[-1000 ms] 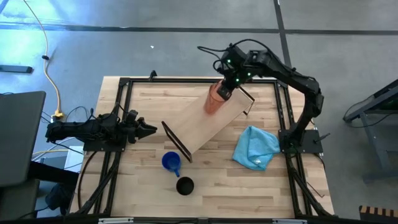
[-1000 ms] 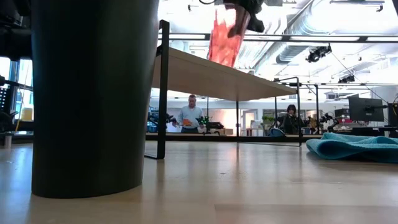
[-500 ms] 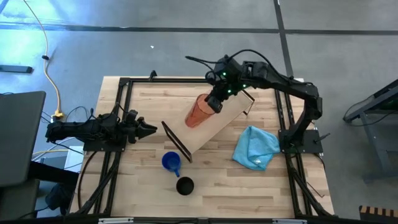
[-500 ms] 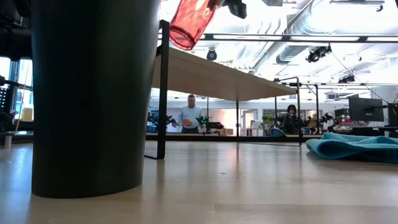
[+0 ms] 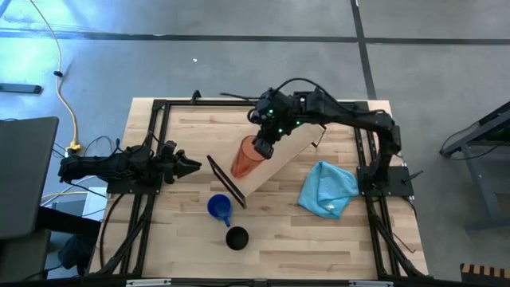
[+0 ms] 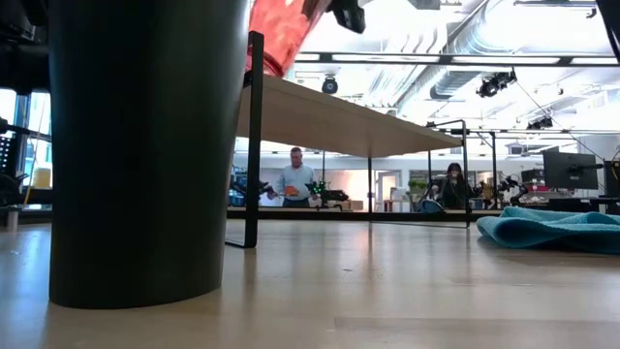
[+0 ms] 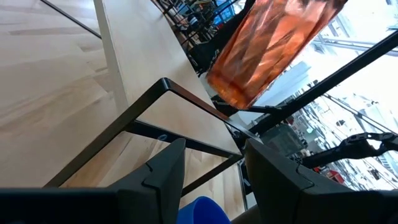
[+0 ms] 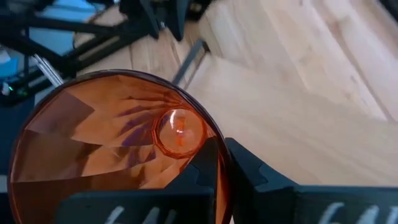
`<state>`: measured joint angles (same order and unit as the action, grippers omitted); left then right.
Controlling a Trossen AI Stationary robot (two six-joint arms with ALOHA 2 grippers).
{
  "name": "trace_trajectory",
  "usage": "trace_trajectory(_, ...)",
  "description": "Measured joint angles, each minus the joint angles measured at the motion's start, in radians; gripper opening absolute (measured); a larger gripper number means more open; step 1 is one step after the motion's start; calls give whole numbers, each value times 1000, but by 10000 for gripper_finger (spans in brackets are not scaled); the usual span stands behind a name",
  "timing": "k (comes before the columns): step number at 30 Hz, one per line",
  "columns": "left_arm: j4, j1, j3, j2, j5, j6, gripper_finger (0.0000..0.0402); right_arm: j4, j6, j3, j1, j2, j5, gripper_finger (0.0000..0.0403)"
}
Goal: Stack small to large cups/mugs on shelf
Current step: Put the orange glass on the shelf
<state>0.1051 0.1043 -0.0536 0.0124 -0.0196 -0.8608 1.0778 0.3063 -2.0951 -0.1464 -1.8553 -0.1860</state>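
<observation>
Even overhead light in the high view; soft, short shadows lie beside the shelf (image 5: pixel 267 159) and cloth (image 5: pixel 327 188). In the low view, bright ceiling strip lights wash out the room, and the near black cup (image 6: pixel 145 145) stands as a dark silhouette. The orange tumbler (image 8: pixel 118 146) glows translucent with facet glare; the fingers (image 8: pixel 242 174) before it are soft-focused.

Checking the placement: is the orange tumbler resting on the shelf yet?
Apart. The low view shows the orange tumbler tilted in the right tool, and the left wrist view shows a gap above the shelf.
</observation>
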Motion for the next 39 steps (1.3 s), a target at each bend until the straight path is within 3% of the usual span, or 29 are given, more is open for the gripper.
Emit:
trace_trajectory(15, 0, 0, 0, 0, 0, 0, 156, 220, -45, -263, -9, -169, 35, 0)
trace_trajectory(39, 0, 0, 0, 0, 0, 3, 156, 235, -60, -247, -11, -168, 36, 0)
